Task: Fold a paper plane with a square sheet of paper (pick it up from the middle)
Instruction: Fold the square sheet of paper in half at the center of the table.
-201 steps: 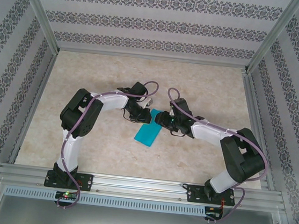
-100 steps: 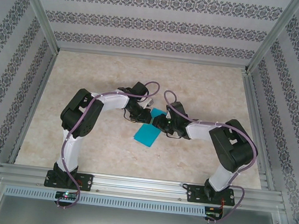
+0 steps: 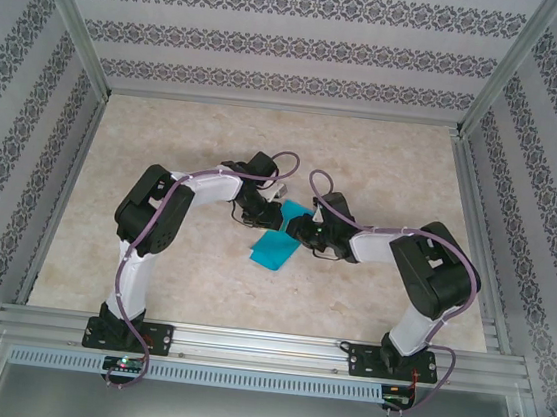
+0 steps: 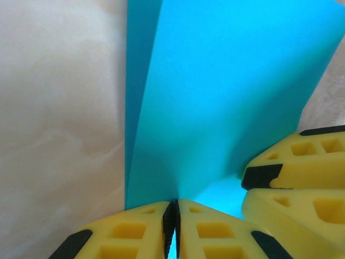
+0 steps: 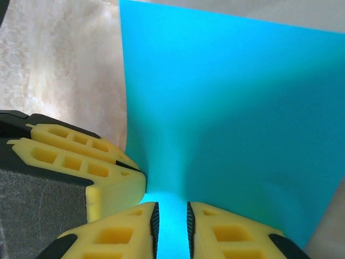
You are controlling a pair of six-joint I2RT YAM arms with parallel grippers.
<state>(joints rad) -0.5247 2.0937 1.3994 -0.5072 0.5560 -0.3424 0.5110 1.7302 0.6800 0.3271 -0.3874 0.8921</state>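
Two grips — sheet (image 4: pixel 226 97) edge pinched in left fingers (image 4: pixel 135 237), right fingers (image 5: pixel 232 237) alongside.

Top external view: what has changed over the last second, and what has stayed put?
The right arm's elbow swung in toward the centre; the right gripper came down and partly closed over the far end of the square sheet of paper. The sheet's far end is now bent up between the grippers. The left gripper stayed shut on the sheet, its arm unmoved.
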